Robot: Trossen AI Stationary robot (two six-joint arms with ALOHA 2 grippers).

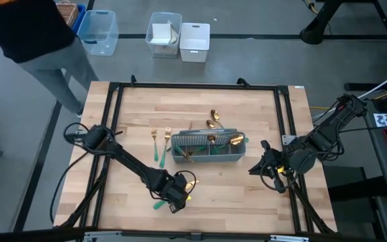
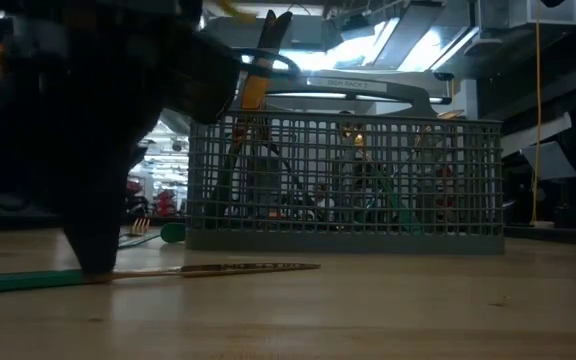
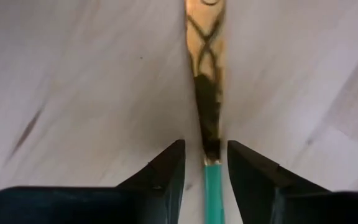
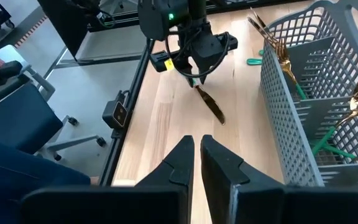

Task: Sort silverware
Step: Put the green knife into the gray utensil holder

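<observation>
A knife with a teal handle (image 1: 157,204) and a gold blade (image 1: 190,181) lies flat on the table near its near edge. My left gripper (image 1: 177,193) stands over it, open, one finger on each side of the spot where handle meets blade (image 3: 212,163). The grey mesh caddy (image 1: 207,158) sits mid-table with several gold pieces standing in it. Two forks (image 1: 160,144) lie left of the caddy and two spoons (image 1: 213,119) lie beyond it. My right gripper (image 1: 255,168) waits, shut, right of the caddy. My left gripper comes from above, pointing down, its fingers (image 3: 169,171) across the knife at the blade end of the teal handle (image 3: 214,193). A slit shows beside each finger; neither touches. The knife (image 2: 218,268) lies flat on the table.
The caddy (image 2: 348,180) stands just beyond the knife in the low view. A black frame (image 1: 113,121) runs around the tabletop. Bins (image 1: 180,37) and a person's leg (image 1: 59,67) are on the floor beyond the far edge. Bare wood lies between the knife and my right gripper (image 4: 197,152).
</observation>
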